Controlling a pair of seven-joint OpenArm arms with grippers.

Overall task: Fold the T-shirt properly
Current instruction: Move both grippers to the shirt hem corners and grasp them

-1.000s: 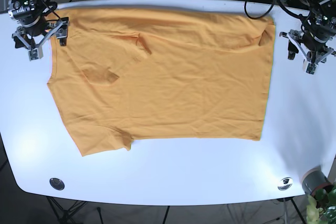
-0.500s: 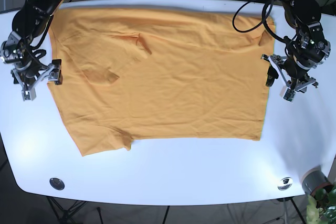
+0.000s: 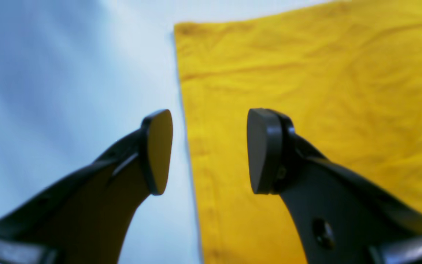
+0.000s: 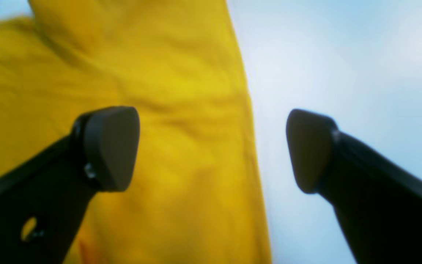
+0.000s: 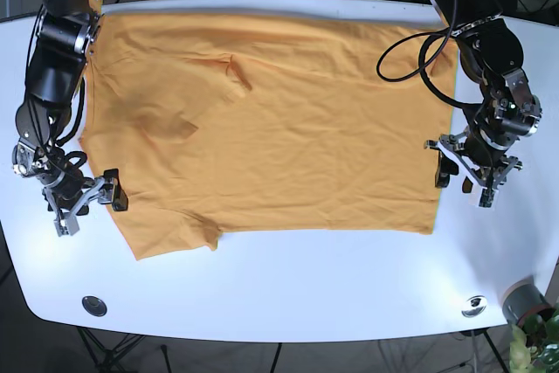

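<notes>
Left gripper (image 5: 460, 175): jaws standing about half open and holding nothing, straddling the sleeve-side edge of the T-shirt (image 5: 271, 120); in the left wrist view one pad is hanging over the white surface (image 5: 288, 286) and the other over the cloth

Right gripper (image 5: 87, 201): spread wide and empty, bracketing the hem edge; in the right wrist view one pad is sitting above yellow fabric, the other above bare surface

T-shirt: lying flat, slightly wrinkled, across the far half of the surface, the hem toward the right gripper, one sleeve pointing at the near edge

What has changed: within the last second both grippers have been travelling from the far corners down along the two sides, and are now arriving near the near corners

Meaning for the task: the far side is already folded over; judging by the placement, both arms are lining up to pinch the near edge for a lengthwise fold

Writing: no brand, label or print is showing on the shirt or arms
</notes>
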